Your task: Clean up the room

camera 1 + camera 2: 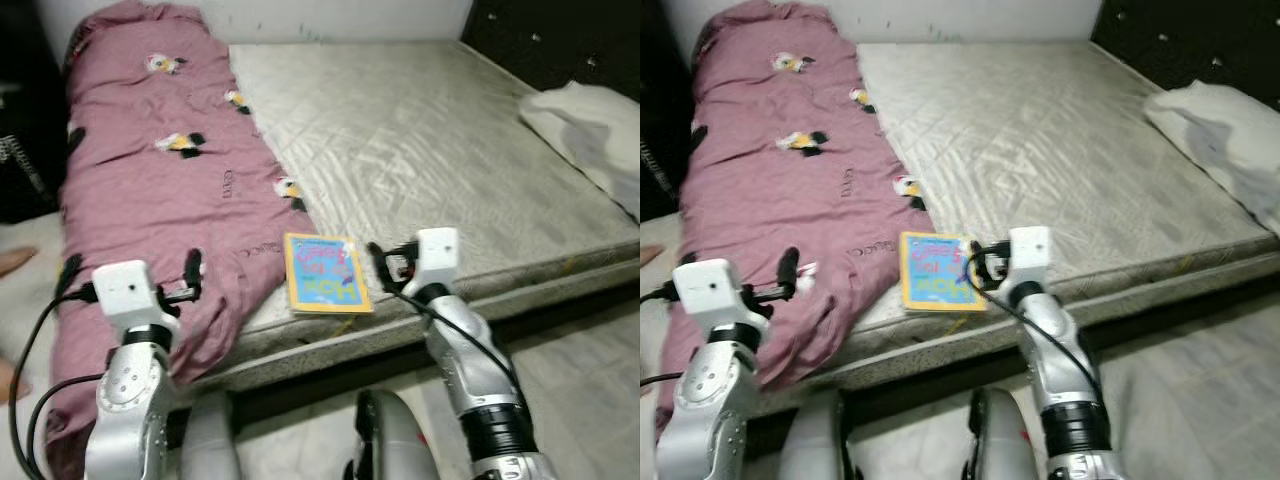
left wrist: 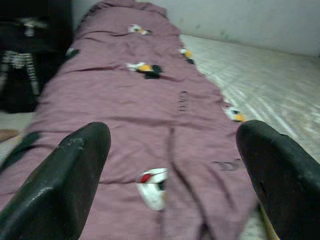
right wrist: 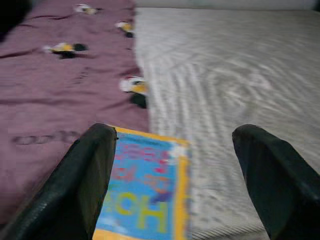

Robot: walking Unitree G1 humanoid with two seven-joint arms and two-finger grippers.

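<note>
Book (image 1: 322, 273) on mattress (image 1: 440, 150) front edge, blanket (image 1: 160, 190) to its left.

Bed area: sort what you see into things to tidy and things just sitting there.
To tidy:
- picture book, flat at the mattress's near edge, ahead of the open right gripper
- pink duvet, bunched along the bed's left side, ahead of the open left gripper

Just there:
- bare mattress
- white bedding, right edge

Bare grey mattress (image 1: 420, 140) on low bed, pale wall (image 1: 330, 18) behind, dark furniture (image 1: 560, 40) at right, light floor (image 1: 580, 380).
</note>
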